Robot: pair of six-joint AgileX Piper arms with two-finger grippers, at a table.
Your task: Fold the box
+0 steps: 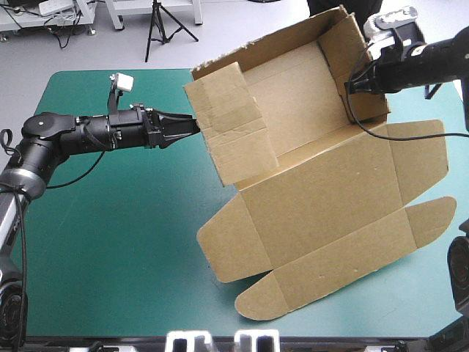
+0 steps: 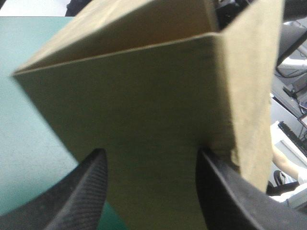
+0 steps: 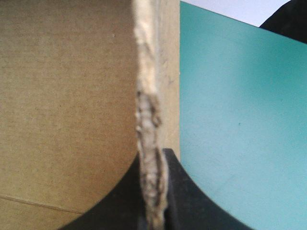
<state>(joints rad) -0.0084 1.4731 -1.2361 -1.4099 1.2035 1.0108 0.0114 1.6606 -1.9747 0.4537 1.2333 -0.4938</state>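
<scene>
Brown cut-board box (image 1: 315,198) tilted up on teal-green bench (image 1: 110,242); wall-raising step. Right pincer (image 3: 152,163) pinches one wall's edge; left pincer (image 2: 151,155) spread at opposite flap (image 1: 227,121). Next, probably: press flap inward.

Plain brown box (image 1: 322,198) w/ pale ragged edge; cover (image 1: 110,242) teal-green; left tool (image 1: 192,126) & right tool (image 1: 350,86) black

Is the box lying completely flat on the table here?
No, the box has its far walls raised, and the right gripper pinches one of them at its edge.
</scene>
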